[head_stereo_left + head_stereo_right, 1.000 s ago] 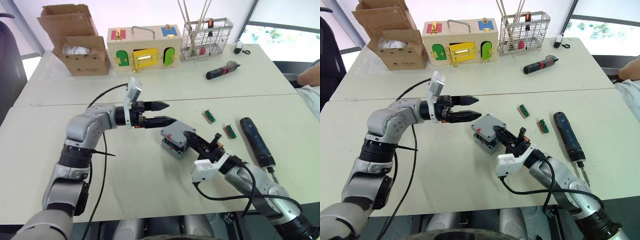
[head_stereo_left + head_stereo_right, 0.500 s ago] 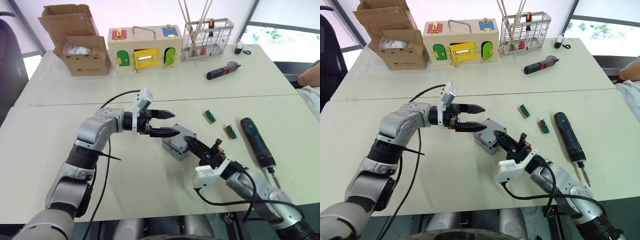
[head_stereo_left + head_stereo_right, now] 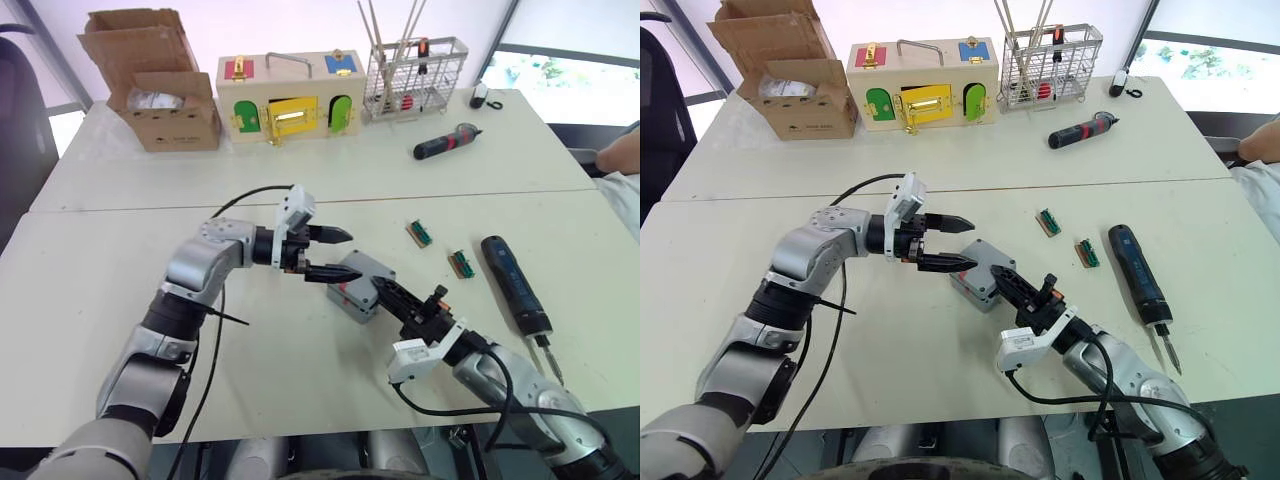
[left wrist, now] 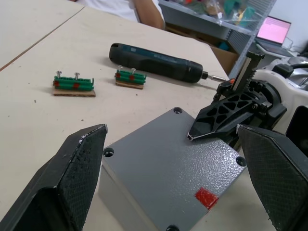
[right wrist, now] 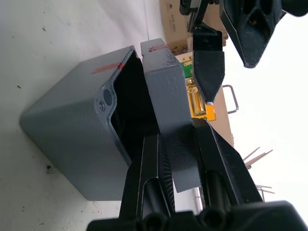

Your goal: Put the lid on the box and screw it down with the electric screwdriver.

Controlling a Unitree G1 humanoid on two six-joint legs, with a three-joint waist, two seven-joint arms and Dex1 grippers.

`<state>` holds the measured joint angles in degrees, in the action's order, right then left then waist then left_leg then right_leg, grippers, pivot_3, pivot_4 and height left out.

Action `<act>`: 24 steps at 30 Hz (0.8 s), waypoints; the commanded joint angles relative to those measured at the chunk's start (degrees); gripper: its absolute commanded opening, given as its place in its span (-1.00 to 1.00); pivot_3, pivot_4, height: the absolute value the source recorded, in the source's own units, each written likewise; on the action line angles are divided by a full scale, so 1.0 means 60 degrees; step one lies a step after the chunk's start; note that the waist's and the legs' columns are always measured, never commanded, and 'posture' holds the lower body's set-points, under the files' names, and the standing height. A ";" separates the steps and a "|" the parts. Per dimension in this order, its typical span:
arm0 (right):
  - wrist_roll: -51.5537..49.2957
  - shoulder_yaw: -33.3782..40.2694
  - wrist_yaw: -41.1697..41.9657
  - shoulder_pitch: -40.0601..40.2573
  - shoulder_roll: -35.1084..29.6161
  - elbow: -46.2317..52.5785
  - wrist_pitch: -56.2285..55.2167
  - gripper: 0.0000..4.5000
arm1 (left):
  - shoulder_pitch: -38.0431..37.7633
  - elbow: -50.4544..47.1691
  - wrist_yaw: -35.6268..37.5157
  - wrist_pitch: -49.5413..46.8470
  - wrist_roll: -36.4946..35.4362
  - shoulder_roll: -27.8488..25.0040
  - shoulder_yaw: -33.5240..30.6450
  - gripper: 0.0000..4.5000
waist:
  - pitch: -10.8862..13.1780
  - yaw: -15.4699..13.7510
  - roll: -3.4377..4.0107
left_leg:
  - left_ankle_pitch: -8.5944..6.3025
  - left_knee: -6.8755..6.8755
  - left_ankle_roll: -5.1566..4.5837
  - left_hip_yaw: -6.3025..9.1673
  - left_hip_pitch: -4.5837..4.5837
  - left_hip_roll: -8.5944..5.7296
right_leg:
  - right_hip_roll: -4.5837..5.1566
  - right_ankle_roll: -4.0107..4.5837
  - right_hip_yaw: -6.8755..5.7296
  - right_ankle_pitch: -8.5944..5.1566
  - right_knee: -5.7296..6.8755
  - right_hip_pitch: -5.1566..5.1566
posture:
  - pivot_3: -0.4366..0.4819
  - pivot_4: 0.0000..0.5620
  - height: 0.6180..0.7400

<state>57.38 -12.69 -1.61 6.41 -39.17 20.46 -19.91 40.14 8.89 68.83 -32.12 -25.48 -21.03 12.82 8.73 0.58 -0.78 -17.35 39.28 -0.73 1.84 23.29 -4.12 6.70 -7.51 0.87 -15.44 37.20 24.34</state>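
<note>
1. Nearest the front edge of the tabletop (image 3: 300, 385), the right gripper (image 3: 398, 300) is clamped on the lid (image 3: 362, 270), one finger over it and one under; the right wrist view shows the lid (image 5: 169, 91) tilted up off the box (image 5: 82, 144) with a dark gap between them.
2. The box (image 3: 974, 288) is a small grey square enclosure near the middle of the tabletop. The lid is flat and grey, with a screw hole in each visible corner and a small red mark (image 4: 206, 197) at the middle of one edge.
3. The left wrist view shows the lid top (image 4: 168, 168) and a right fingertip (image 4: 211, 130) resting on it; the head views show the screw holes only as small dark dots.
4. The left gripper (image 3: 338, 254) hovers just beside the box with fingers spread wide and holds nothing. Against the picture of a second ago, it has come closer to the box.
5. Toward the right edge lies the electric screwdriver (image 3: 514, 283), dark blue-black, bit pointing to the front edge. Two green terminal blocks (image 3: 418, 233) lie between it and the box.
6. Along the far edge stand a cardboard box (image 3: 160, 95), a wooden box with coloured doors (image 3: 288, 98), a wire basket (image 3: 412, 75) and a red-and-black screwdriver (image 3: 445, 142).
</note>
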 commanded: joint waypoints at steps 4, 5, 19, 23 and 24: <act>0.0265 0.0555 -0.0567 0.0032 0.0333 0.0706 0.0075 -0.93 | 0.0318 0.0056 0.0034 0.0048 -0.0182 0.0060 -0.0359 0.97 | 0.0000 0.0006 0.0000 | 0.0000 0.0000 0.0000 0.0000 -0.0001 0.0004 | -0.0004 0.0000 -0.0001 0.0000 0.0001 0.0001 | -0.05 -0.47 0.95; 0.0271 0.0540 -0.0541 0.0095 0.0359 0.0749 0.0044 -0.93 | 0.0341 0.0038 0.0043 0.0024 -0.0208 0.0061 -0.0375 0.97 | 0.0000 0.0003 0.0000 | 0.0000 0.0000 0.0000 0.0000 -0.0001 0.0004 | -0.0005 0.0000 0.0000 0.0000 0.0001 0.0001 | -0.05 -0.47 0.95; 0.0282 0.0270 -0.0428 0.0333 0.0396 0.0430 -0.0458 -0.93 | 0.0278 -0.0211 0.0069 -0.0106 -0.0310 0.0065 -0.0309 0.97 | 0.0000 0.0006 0.0000 | 0.0000 0.0000 0.0000 -0.0001 -0.0001 0.0003 | -0.0004 0.0000 0.0001 0.0000 0.0001 0.0001 | -0.05 -0.47 0.95; 0.0303 0.0227 -0.0427 0.0267 0.0361 0.0215 -0.0610 -0.93 | 0.0222 -0.0323 0.0106 -0.0149 -0.0320 0.0050 -0.0252 0.74 | 0.0000 0.0006 0.0000 | 0.0000 0.0000 0.0000 -0.0001 -0.0001 0.0003 | -0.0004 0.0000 0.0001 0.0000 0.0000 0.0001 | -0.05 -0.47 0.95; 0.0307 0.0228 -0.0433 0.0259 0.0367 0.0186 -0.0621 -0.93 | 0.0208 -0.0359 0.0127 -0.0163 -0.0340 0.0051 -0.0256 0.65 | 0.0000 0.0007 0.0000 | 0.0000 0.0000 0.0000 -0.0001 -0.0001 0.0003 | -0.0004 0.0000 0.0001 0.0000 0.0001 0.0001 | -0.05 -0.47 0.95</act>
<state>59.42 -11.58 -3.55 8.45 -37.07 20.74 -23.01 41.10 8.77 68.89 -33.23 -26.51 -20.59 12.04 8.73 0.63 -0.77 -17.35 39.28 -0.73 1.84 23.28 -4.10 6.68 -7.51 0.88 -15.44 37.20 24.35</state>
